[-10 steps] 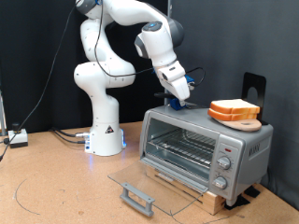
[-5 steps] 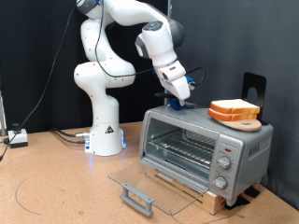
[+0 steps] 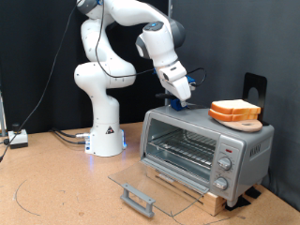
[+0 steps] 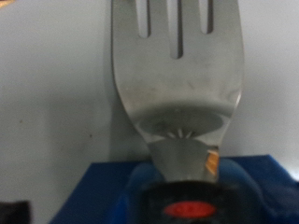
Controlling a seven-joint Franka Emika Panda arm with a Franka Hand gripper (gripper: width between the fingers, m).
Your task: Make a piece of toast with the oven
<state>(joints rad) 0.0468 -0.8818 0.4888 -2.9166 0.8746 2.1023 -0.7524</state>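
Observation:
The oven (image 3: 202,150) stands at the exterior view's right, a silver box with its glass door (image 3: 141,180) folded down flat and its wire rack (image 3: 183,147) bare. Two toast slices (image 3: 234,108) lie stacked on a round wooden board (image 3: 246,123) on the oven's roof, at its right end. My gripper (image 3: 180,97) hangs over the roof's left end, apart from the toast. The wrist view shows a slotted metal spatula (image 4: 177,75) with a black handle (image 4: 112,191) reaching out from the hand over the grey roof; my fingers themselves are hidden.
The oven sits on a wooden block (image 3: 202,195) on the brown table. Two knobs (image 3: 225,166) are on its right panel. A black stand (image 3: 255,89) rises behind the toast. The arm's white base (image 3: 105,131) and cables (image 3: 66,136) are at the left.

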